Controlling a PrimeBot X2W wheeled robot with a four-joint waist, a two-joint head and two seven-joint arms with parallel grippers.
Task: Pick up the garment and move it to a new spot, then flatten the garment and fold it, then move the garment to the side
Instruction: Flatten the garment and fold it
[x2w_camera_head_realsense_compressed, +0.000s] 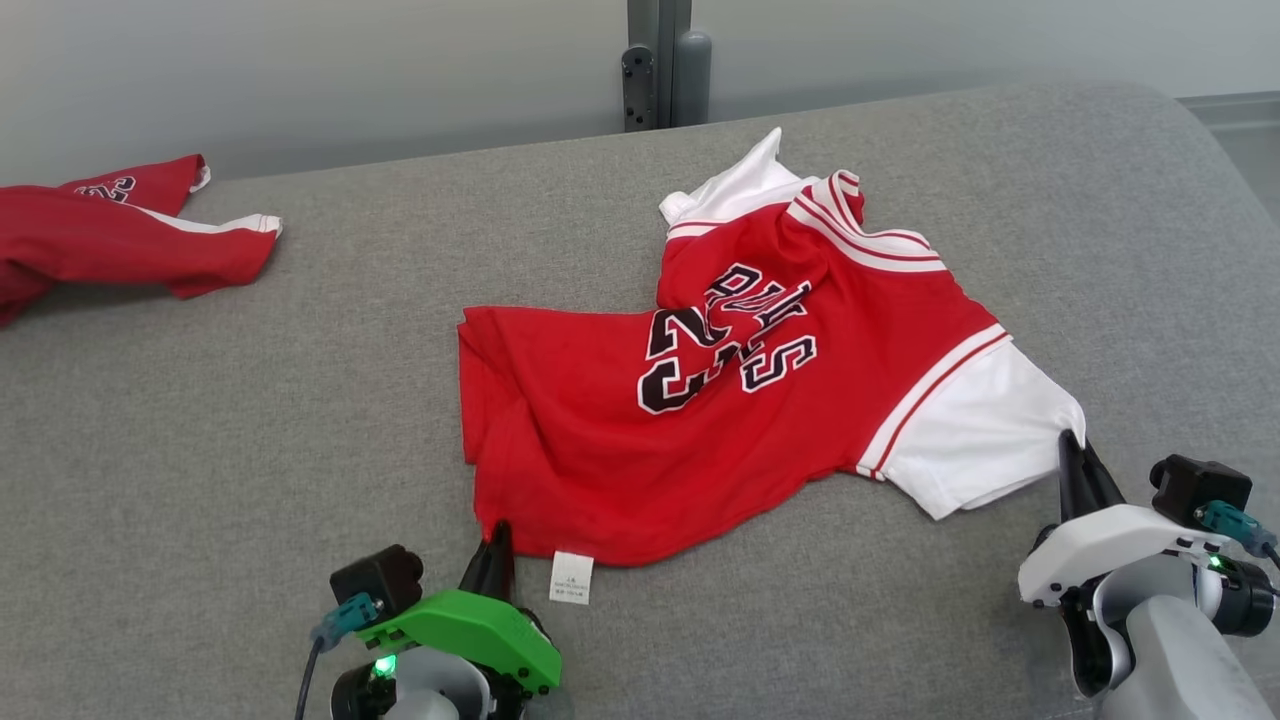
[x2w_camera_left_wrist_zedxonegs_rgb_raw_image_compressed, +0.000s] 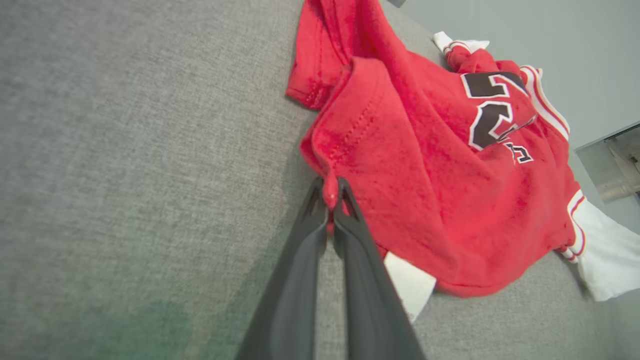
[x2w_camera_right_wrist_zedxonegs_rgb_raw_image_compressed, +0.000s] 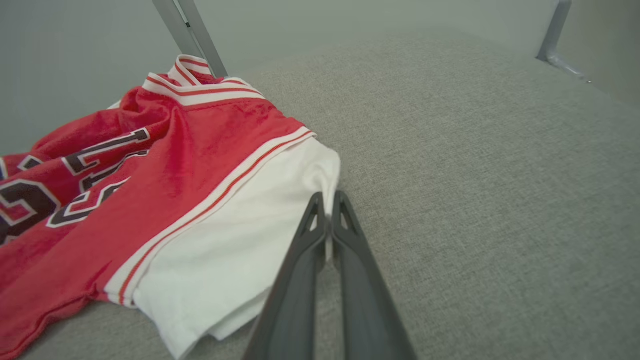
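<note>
Closest to the head camera, at the lower left, is the left pincer (x2w_camera_head_realsense_compressed: 497, 545) under its green housing, its dark tips at the near hem of the garment (x2w_camera_head_realsense_compressed: 720, 430); the left wrist view makes clear what the head view leaves uncertain, that the two fingers are pressed together with a small fold of red hem pinched between them. At the lower right the right pincer (x2w_camera_head_realsense_compressed: 1072, 452) meets the corner of the white sleeve (x2w_camera_head_realsense_compressed: 975, 440); the right wrist view shows its fingers closed on the sleeve edge, with a thin strip of white cloth between them. The garment, red with black letters and numbers, lies crumpled in the middle of the grey fabric worktop (x2w_camera_head_realsense_compressed: 300, 420), collar toward the far side; a white label (x2w_camera_head_realsense_compressed: 571, 578) sticks out from under the near hem, just beside the left pincer. The head view also takes in a second red garment (x2w_camera_head_realsense_compressed: 120, 235) at the far left, well apart; a grey post (x2w_camera_head_realsense_compressed: 665, 65) stands behind the worktop.
</note>
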